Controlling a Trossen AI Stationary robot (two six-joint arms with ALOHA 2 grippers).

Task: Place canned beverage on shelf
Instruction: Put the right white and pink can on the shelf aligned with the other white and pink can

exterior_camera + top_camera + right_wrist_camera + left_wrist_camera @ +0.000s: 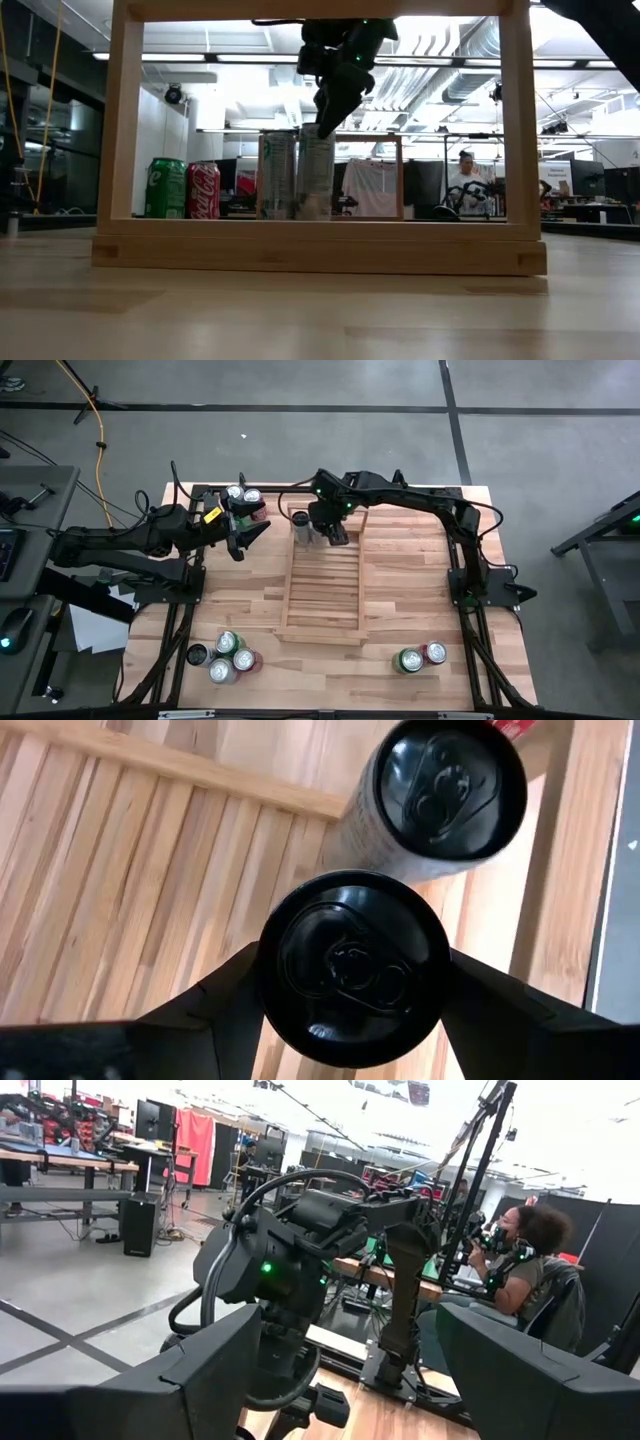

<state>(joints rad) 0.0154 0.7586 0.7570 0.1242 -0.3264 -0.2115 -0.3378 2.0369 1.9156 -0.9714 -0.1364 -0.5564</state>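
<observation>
Tabletop (400, 600) — shelf (322, 595) holds two cans (one (352, 965) in right fingers (495, 1005)).

At the left of the low view, a red can (203, 189) reads "Coca-Cola". Nothing else is legible.

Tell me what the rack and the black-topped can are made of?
The shelf looks like pale, unpainted wood: you can see grain lines and separate slats. The can between the right pincer fingers looks like metal, with a dark, slightly shiny lid and pull tab.
</observation>
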